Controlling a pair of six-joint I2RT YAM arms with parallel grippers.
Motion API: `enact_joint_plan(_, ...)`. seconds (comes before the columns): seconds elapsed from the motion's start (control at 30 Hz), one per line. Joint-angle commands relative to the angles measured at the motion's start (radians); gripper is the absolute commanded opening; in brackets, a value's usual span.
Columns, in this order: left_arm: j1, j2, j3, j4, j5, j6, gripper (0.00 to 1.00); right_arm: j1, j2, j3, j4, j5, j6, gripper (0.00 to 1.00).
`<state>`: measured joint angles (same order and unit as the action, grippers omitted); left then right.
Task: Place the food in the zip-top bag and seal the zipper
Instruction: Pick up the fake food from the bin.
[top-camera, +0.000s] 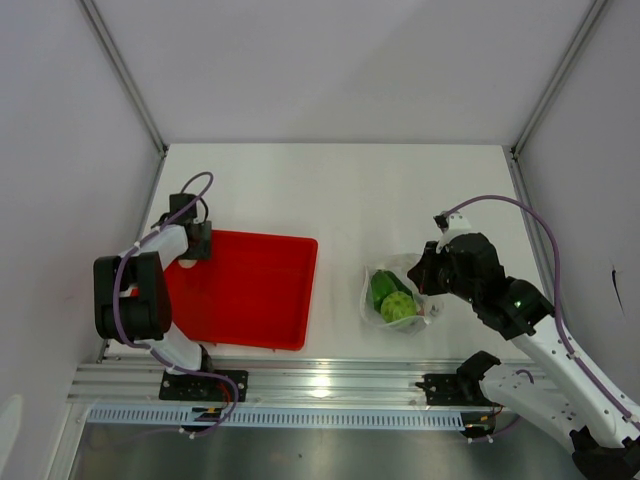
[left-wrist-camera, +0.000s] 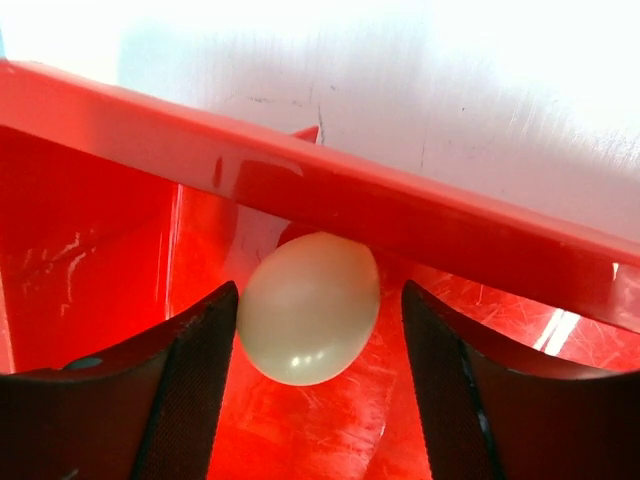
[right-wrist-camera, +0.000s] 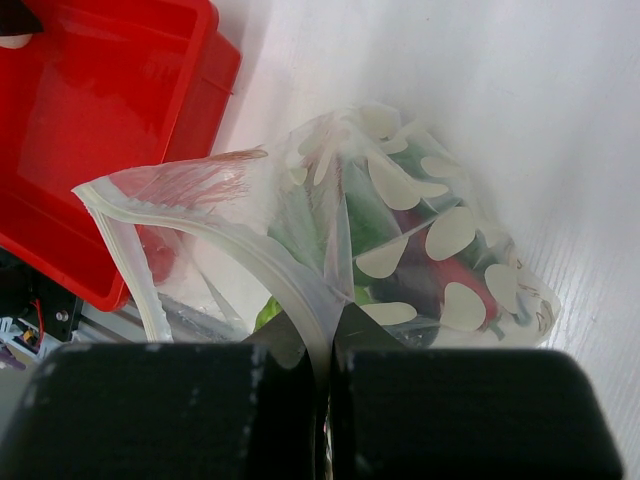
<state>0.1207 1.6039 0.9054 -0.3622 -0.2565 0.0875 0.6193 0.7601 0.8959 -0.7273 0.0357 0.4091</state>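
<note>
Right hand (right-wrist-camera: 330, 335) pinches the thin, floppy bag (right-wrist-camera: 420, 200) by its zipper strip (right-wrist-camera: 130, 262); left hand (left-wrist-camera: 320, 350) stands wide around a smooth, likely slippery egg (left-wrist-camera: 308, 300), best taken mid-body

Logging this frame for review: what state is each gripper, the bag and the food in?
left gripper: open, fingers either side of pale egg.
right gripper: shut on zip-top bag rim.
zip-top bag: mouth open, unsealed.
green vegetables: inside bag.
pale egg: in red tray, by its wall.
</note>
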Motion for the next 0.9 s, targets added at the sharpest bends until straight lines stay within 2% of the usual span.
enact_joint_plan(0.0, -0.001, 0.010, 0.033, 0.032, 0.017, 0.014, 0.65, -0.004, -0.008, 0.020, 0.035, -0.002, -0.006, 0.00)
enact_joint_plan(0.27, -0.007, 0.007, 0.027, 0.023, 0.008, 0.029, 0.52, -0.004, -0.007, 0.032, 0.022, 0.012, -0.009, 0.00)
enact_joint_plan(0.37, -0.012, 0.007, 0.030, 0.012, 0.003, 0.018, 0.37, -0.004, -0.001, 0.026, 0.031, 0.003, -0.004, 0.00)
enact_joint_plan(0.4, -0.013, 0.002, 0.029, 0.011, 0.003, 0.017, 0.25, -0.006, 0.002, 0.026, 0.031, 0.000, -0.001, 0.00)
enact_joint_plan(0.5, -0.019, -0.039, 0.027, -0.003, 0.011, -0.011, 0.10, -0.004, 0.007, 0.028, 0.031, -0.005, 0.003, 0.00)
enact_joint_plan(0.6, -0.021, -0.117, 0.038, -0.063, 0.069, -0.089, 0.01, -0.004, 0.018, 0.047, 0.019, -0.003, 0.004, 0.00)
enact_joint_plan(0.7, -0.036, -0.203, 0.012, -0.107, 0.167, -0.199, 0.01, -0.004, 0.044, 0.083, -0.006, 0.001, 0.002, 0.00)
enact_joint_plan(0.77, -0.050, -0.315, -0.006, -0.121, 0.230, -0.259, 0.00, -0.004, 0.060, 0.097, -0.023, -0.003, 0.005, 0.00)
enact_joint_plan(0.8, -0.053, -0.358, -0.038, -0.119, 0.326, -0.276, 0.01, -0.004, 0.065, 0.109, -0.030, -0.003, 0.005, 0.00)
enact_joint_plan(0.87, -0.058, -0.494, -0.066, -0.113, 0.417, -0.317, 0.01, -0.006, 0.070, 0.112, -0.043, -0.003, 0.005, 0.00)
